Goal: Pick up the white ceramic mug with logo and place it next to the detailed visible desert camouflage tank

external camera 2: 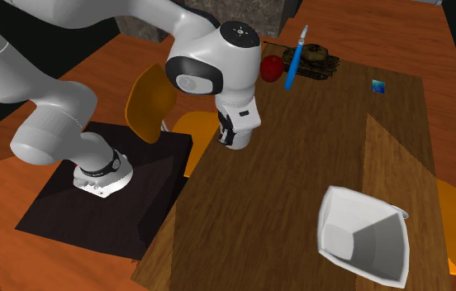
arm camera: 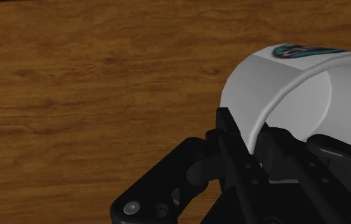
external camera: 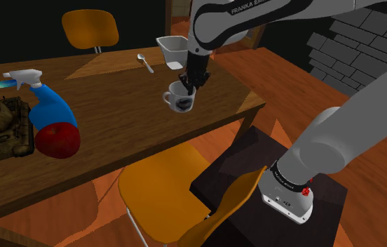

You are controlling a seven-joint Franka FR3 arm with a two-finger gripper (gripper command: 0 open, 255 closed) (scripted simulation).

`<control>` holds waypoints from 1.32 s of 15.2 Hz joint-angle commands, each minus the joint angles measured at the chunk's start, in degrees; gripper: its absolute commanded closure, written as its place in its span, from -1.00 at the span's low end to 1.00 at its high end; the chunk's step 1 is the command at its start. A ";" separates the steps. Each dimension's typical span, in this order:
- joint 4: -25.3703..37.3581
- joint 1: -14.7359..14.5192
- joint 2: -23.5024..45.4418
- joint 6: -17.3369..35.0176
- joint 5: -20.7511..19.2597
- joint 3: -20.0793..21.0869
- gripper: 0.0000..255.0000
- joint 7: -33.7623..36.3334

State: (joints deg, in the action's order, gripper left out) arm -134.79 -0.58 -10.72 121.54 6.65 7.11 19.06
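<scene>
The white mug (external camera: 180,99) with a dark logo on its side is near the table's edge closest to the stand, tilted a little. My gripper (external camera: 187,83) comes down onto its rim and is shut on it. In the wrist view the black fingers (arm camera: 228,137) clasp the mug's wall (arm camera: 295,95), one outside and one inside, with the teal logo at the mug's far side. The desert camouflage tank (external camera: 3,126) stands far off at the shoulder view's left, also seen as the tank (external camera 2: 313,64) in the second exterior view.
A blue spray bottle (external camera: 48,112) and a red apple (external camera: 57,140) lie beside the tank. A white square container (external camera: 172,50) and a spoon (external camera: 145,63) sit behind the mug. Orange chairs (external camera: 164,196) stand at the table's near and far sides.
</scene>
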 commanded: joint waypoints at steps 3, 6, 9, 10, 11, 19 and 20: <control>1.82 0.04 -1.54 -3.37 -0.04 -0.13 1.00 0.15; 3.35 0.07 -2.41 -5.77 -0.10 -0.21 1.00 0.28; 4.98 0.10 -3.17 -8.15 -0.15 -0.30 1.00 0.41; 5.54 0.11 -3.39 -8.93 -0.17 -0.32 1.00 0.46; 6.12 0.12 -3.60 -9.72 -0.19 -0.35 1.00 0.50; 11.15 0.21 -4.81 -15.96 -0.36 -0.57 1.00 0.88; 11.84 0.22 -4.91 -16.73 -0.38 -0.59 1.00 0.93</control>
State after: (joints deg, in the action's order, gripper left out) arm -123.52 -0.37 -15.35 105.67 6.28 6.55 19.96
